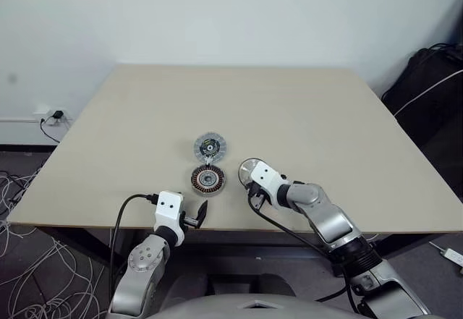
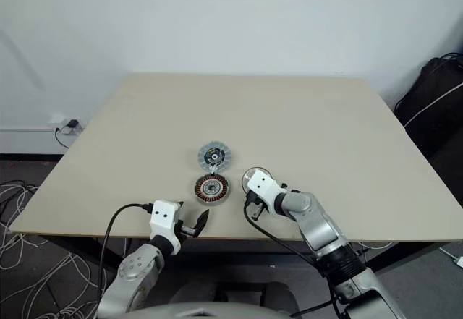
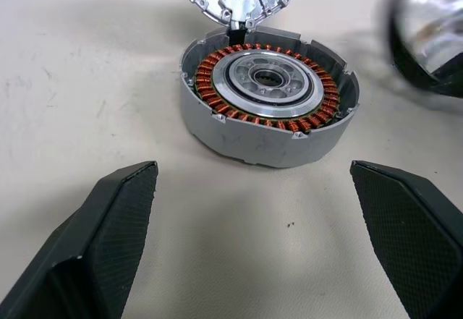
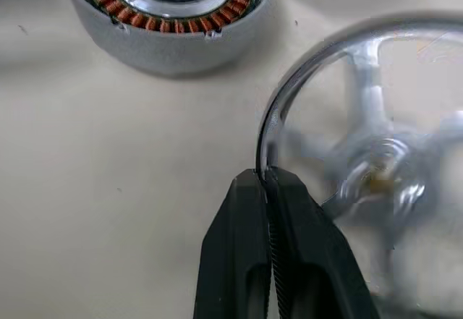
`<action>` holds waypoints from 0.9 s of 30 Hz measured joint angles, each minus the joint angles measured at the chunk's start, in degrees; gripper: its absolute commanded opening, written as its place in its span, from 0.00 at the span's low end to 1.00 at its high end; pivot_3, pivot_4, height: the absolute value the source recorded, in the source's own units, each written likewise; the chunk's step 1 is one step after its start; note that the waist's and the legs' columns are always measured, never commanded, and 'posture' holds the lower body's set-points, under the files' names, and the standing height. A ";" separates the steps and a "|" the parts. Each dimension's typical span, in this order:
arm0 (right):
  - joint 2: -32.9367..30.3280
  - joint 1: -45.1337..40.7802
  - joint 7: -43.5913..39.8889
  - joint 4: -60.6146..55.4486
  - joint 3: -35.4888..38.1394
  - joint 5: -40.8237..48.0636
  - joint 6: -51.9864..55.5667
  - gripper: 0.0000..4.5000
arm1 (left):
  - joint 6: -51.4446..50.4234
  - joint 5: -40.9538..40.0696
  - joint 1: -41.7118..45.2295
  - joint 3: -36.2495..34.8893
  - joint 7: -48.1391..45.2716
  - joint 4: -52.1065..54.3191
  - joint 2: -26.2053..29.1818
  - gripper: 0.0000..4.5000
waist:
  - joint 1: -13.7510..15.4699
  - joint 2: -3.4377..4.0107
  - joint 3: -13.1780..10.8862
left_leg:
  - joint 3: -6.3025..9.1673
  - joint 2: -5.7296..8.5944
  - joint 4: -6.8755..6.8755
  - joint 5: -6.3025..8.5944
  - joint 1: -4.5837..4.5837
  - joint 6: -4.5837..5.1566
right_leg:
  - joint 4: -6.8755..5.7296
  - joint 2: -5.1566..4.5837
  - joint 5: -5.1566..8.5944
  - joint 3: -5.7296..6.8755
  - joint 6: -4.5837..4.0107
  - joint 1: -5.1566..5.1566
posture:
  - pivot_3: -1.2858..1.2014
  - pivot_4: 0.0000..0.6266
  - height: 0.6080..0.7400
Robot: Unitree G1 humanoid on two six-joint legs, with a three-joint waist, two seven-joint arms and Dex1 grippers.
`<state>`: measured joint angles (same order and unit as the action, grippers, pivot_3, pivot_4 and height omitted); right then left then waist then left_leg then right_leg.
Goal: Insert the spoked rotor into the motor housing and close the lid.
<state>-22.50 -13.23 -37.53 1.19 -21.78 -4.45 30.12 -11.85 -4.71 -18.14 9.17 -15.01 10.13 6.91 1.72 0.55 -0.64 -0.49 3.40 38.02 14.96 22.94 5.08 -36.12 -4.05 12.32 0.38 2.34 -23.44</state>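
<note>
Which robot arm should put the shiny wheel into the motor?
Probably the right. Its right gripper is shut on the spoked rotor's rim, beside the open motor housing. The left gripper is open and holds nothing.

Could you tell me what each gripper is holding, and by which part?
The right gripper pinches the spoked rotor by its rim; the left gripper is open and holds nothing.

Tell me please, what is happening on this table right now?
A robot is putting a small motor together on the table. Its right gripper is shut on the rim of the spoked rotor, which sits just right of the motor housing. The housing is open, its copper windings showing and nothing inside yet. The lid lies flat just behind the housing. The left gripper waits open in front of the housing, holding nothing.
</note>
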 measured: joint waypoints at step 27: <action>14.69 -11.64 2.00 -7.97 2.99 13.84 27.00 0.00 | 1.80 -0.21 -0.58 -0.06 0.34 -0.01 -0.14 1.00 | -0.16 0.08 0.05 | -0.01 0.01 -0.11 0.00 0.02 -0.01 | 0.00 0.00 -0.03 -0.01 -0.05 -0.10 | 0.52 0.00 1.00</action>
<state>-7.81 -24.87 -35.53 -6.78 -18.79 9.39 57.12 -10.06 -4.92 -18.71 9.12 -14.67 10.11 6.77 1.56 0.63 -0.59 -0.50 3.41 37.91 14.97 22.97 5.07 -36.12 -4.04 12.28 0.37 2.29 -23.54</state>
